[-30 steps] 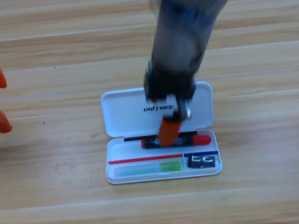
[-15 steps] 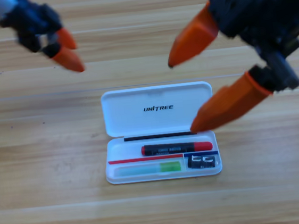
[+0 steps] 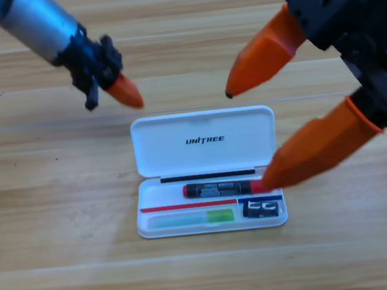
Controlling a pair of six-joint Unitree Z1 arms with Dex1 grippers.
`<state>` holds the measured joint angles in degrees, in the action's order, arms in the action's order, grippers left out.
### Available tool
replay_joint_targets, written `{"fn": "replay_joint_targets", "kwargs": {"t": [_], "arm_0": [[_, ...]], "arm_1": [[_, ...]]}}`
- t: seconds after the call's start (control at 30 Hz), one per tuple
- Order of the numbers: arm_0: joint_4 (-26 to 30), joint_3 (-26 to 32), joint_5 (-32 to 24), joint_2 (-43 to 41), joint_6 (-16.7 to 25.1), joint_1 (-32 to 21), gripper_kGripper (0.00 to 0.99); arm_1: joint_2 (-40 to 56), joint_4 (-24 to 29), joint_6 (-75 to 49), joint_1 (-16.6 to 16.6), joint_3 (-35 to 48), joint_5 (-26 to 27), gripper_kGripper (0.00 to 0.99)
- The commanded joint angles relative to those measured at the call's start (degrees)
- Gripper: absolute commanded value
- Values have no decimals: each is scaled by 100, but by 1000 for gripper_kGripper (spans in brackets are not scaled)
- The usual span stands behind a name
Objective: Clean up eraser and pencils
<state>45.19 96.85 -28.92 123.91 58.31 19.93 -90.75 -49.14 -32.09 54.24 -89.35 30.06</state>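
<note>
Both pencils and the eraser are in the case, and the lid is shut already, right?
Not quite. The high view shows the lid open, folded back. The red pencil, green pencil and eraser do lie in the case. The left gripper is nearing the lid; the right gripper hangs open.

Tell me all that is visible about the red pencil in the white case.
The red pencil is a short thick stick, red at both ends with a black labelled middle. It lies flat, lengthwise in the upper compartment of the open white case. The right pincer, open, hangs in front, one orange tip overlapping the pencil's right end; contact cannot be judged.
</note>
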Motion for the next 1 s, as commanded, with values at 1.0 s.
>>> {"fn": "replay_joint_targets", "kwargs": {"t": [1.0], "arm_0": [[755,-562,-1045,459,295,731,0]], "arm_1": [[119,247,150,166,278,263,928]]}}
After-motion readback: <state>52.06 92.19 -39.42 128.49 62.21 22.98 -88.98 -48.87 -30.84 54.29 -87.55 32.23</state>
